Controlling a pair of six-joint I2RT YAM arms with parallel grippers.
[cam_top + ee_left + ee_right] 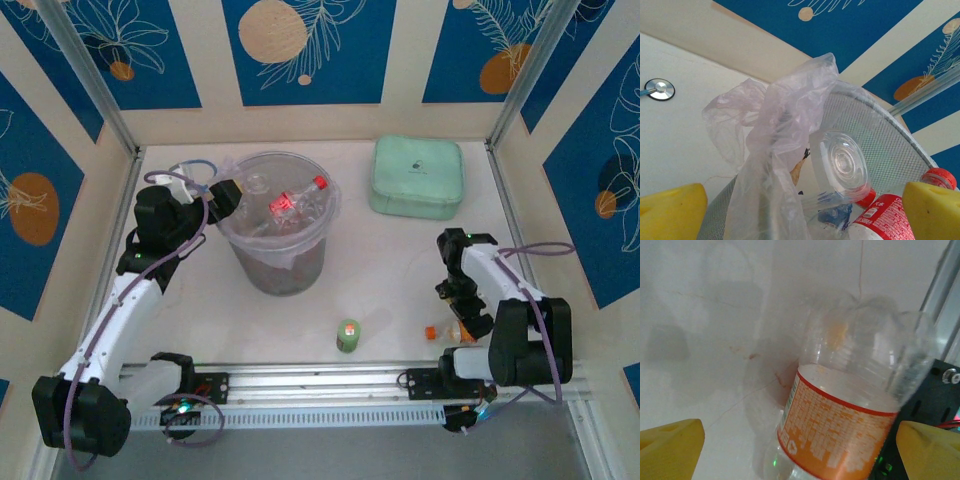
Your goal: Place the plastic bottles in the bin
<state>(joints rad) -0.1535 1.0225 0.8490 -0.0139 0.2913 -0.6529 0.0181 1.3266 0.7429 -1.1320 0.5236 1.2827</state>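
within the spread right gripper [800, 447] lies an orange-labelled bottle [840, 425]; left gripper [805, 210], equally spread, faces the bin [885, 130].

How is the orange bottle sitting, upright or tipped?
Tipped. The orange bottle lies on its side on the table, its length flat along the surface.
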